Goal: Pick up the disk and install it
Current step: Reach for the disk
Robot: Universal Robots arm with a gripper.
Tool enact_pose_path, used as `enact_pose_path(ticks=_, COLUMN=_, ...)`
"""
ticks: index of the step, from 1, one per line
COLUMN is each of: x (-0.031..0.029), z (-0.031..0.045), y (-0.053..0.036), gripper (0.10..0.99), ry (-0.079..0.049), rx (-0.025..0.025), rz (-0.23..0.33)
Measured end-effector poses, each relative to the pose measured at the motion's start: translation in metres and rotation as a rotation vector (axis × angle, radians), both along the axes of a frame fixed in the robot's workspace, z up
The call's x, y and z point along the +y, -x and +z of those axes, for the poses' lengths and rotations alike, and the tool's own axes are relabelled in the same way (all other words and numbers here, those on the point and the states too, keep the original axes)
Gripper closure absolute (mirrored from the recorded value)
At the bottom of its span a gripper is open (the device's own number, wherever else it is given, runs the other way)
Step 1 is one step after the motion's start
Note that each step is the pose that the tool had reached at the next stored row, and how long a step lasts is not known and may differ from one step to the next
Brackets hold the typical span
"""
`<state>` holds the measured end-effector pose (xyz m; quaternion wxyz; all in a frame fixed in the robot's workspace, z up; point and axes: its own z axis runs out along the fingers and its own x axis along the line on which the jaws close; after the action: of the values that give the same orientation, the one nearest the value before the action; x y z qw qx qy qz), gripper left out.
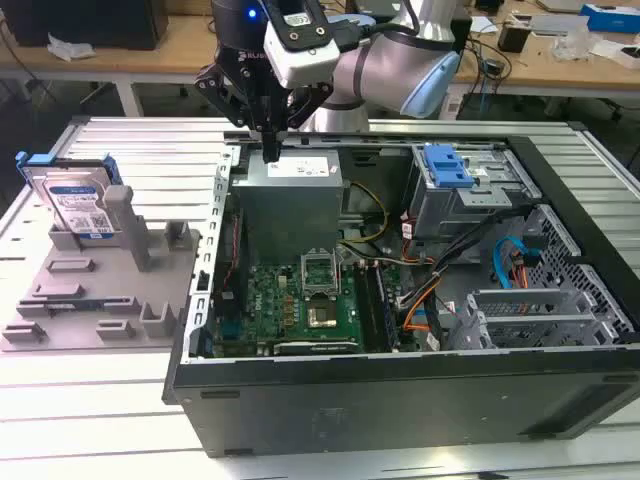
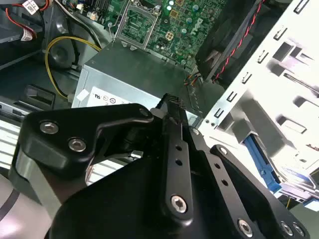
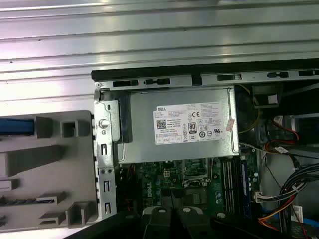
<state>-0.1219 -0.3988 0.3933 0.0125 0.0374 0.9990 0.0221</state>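
The disk [image 1: 78,200], a silver drive with a white-and-blue label in a bright blue frame, stands on edge in a grey slotted fixture [image 1: 100,290] at the exterior view's left. Its blue frame also shows in the second wrist view [image 2: 262,167] and in the first wrist view [image 3: 17,126]. My gripper [image 1: 270,150] hangs over the back left corner of the open computer case [image 1: 400,390], above the grey power supply box [image 1: 290,195]. The black fingers [image 2: 172,107] are pressed together with nothing between them. The gripper is well apart from the disk.
Inside the case lie a green motherboard [image 1: 300,300], a drive bay with a blue ridged latch [image 1: 447,165] and bundles of cables [image 1: 500,265]. The case and fixture rest on a slatted metal table [image 1: 150,140]. Cluttered benches stand behind.
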Motion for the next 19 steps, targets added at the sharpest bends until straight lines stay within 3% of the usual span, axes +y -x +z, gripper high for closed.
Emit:
enact_pose_path(ticks=11, x=0.0001, z=0.0, y=0.0005, gripper=0.98, ry=0.0, rx=-0.0002, rz=0.0)
enact_pose_path(ticks=14, x=0.0104, z=-0.0004, y=0.0193, gripper=0.98, ry=0.0, rx=0.0, rz=0.0)
enact_pose_path(ticks=18, x=0.0299, z=-0.002, y=0.046, gripper=0.98, ry=0.0, rx=0.0, rz=0.0)
enact_pose_path(ticks=19, x=0.0315, z=-0.0022, y=0.0493, gripper=0.98, ry=0.0, rx=-0.0001, rz=0.0)
